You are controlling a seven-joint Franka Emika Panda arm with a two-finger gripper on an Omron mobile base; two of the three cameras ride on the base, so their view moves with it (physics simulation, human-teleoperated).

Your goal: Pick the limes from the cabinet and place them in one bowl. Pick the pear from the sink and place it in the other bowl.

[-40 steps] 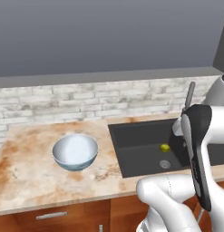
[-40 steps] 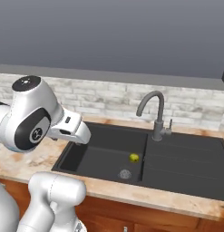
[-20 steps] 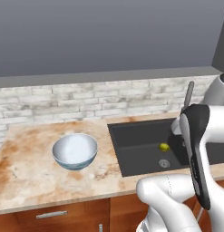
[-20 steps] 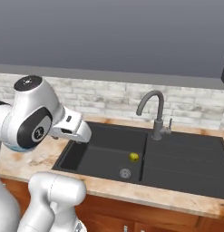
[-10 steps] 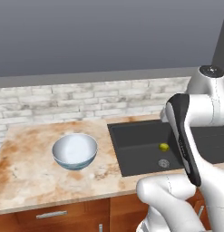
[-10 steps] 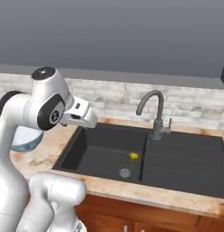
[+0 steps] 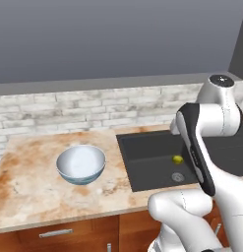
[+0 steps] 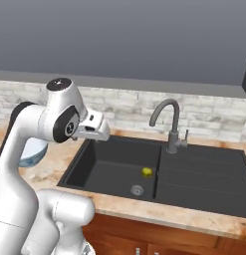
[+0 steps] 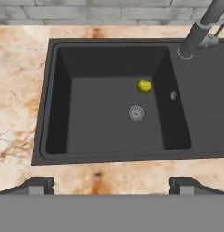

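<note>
The pear [image 9: 143,85] is a small yellow-green fruit lying on the floor of the dark grey sink [image 9: 54,113], just up and right of the round drain [image 9: 137,112]. It also shows as the pear [image 7: 177,159] and the pear [image 8: 147,172] in the base views. My gripper [image 9: 112,186] hangs open and empty above the sink's near edge, its fingertips [image 9: 38,185] spread wide; in the right base view the gripper [image 8: 98,135] is over the basin's left rim. The pale blue bowl [image 7: 81,164] stands on the counter left of the sink [image 7: 142,167]. The limes are out of view.
A slim dark tap [image 8: 169,124] rises behind the sink, with the tap [image 9: 199,29] at the hand view's top right. The marbled counter [image 7: 29,192] spreads around the bowl, backed by a pale brick wall [image 7: 69,115]. A drainboard [image 8: 204,172] lies to the basin's right.
The arm has unfolded and swung its hand up and over the left part of the sink. The jaws stay open. Pear and bowl have not moved.
</note>
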